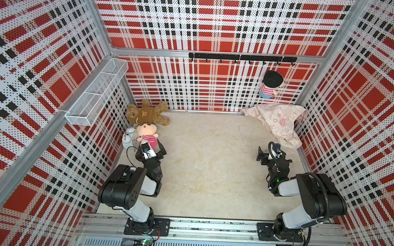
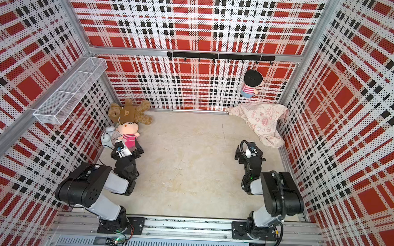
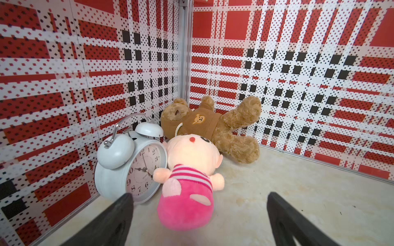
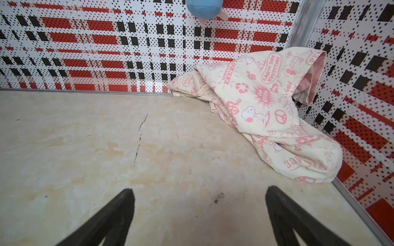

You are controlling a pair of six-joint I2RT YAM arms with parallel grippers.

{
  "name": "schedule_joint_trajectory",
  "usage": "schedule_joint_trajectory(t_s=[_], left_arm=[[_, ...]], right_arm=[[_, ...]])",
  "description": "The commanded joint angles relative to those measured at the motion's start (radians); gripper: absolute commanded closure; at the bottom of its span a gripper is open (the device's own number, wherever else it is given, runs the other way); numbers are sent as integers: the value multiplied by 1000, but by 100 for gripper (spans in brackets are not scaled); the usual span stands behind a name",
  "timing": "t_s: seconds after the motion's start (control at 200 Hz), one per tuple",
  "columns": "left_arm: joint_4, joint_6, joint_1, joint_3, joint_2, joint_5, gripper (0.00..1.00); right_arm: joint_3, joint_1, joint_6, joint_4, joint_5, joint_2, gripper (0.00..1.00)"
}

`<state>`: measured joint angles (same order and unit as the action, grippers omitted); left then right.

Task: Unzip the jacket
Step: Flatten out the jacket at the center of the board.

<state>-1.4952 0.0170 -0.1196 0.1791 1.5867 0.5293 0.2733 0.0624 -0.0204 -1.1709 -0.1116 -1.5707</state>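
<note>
The right gripper (image 1: 274, 155) is wide open and holds nothing. In both top views it sits low over the floor (image 1: 211, 175), at about 3 o'clock. The jacket (image 1: 281, 123) lies in a heap in the 2 o'clock corner, near this gripper but not touching it. It leans on the side wall (image 1: 344, 117). The left gripper (image 1: 149, 152) is wide open and empty too, at 9 o'clock. It is very near a pink doll (image 1: 147, 133). A teddy bear (image 1: 145, 116) and a white alarm clock (image 1: 128, 138) share the 10 o'clock corner.

In the left wrist view, the pink doll lies right in front of the open jaws. The clock touches its head. No jacket shows here.

In the right wrist view, only bare floor lies between the jaws. The jacket is ahead, all bunched up, with its pink lining (image 4: 313, 78) peeking out. I cannot see the zipper at all.

That is the trouble, I think. With the zipper hidden in the folds, a grab may catch only loose cloth and drag the whole jacket along. The wall is close, so the gripper could bump it. The left gripper could knock the doll or the clock.
</note>
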Motion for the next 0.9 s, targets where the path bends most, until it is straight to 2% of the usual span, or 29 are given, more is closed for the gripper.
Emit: schedule_joint_trajectory(t_s=[0.0, 0.892], left_arm=[[-25, -11, -3, -9, 9, 7, 2], [-24, -12, -2, -9, 12, 9, 2]], right_arm=[[1, -6, 1, -15, 9, 0, 0], [15, -13, -13, 12, 11, 2, 0]])
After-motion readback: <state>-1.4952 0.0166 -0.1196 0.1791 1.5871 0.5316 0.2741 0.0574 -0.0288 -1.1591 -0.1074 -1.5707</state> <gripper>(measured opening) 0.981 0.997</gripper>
